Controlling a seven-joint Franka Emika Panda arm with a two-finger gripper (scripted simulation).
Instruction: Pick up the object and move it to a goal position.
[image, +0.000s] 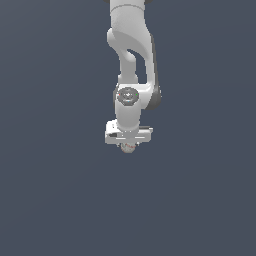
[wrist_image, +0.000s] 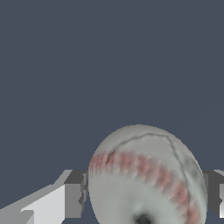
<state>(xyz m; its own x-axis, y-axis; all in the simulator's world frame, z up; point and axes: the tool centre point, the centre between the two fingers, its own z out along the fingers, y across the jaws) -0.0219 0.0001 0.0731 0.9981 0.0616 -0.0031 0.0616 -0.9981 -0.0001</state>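
Note:
The object is a white ball (wrist_image: 144, 175) with red stitch lines, and it fills the gap between my two fingers in the wrist view. One grey pad (wrist_image: 74, 199) presses on one side of it and the other pad (wrist_image: 214, 197) on the opposite side. My gripper (wrist_image: 144, 203) is shut on the ball. In the exterior view the arm points straight down, and the gripper (image: 128, 144) hides most of the ball (image: 128, 148), which peeks out just under the hand.
A plain dark grey-blue surface (image: 60, 190) surrounds the arm on every side. No other object, container or edge shows in either view.

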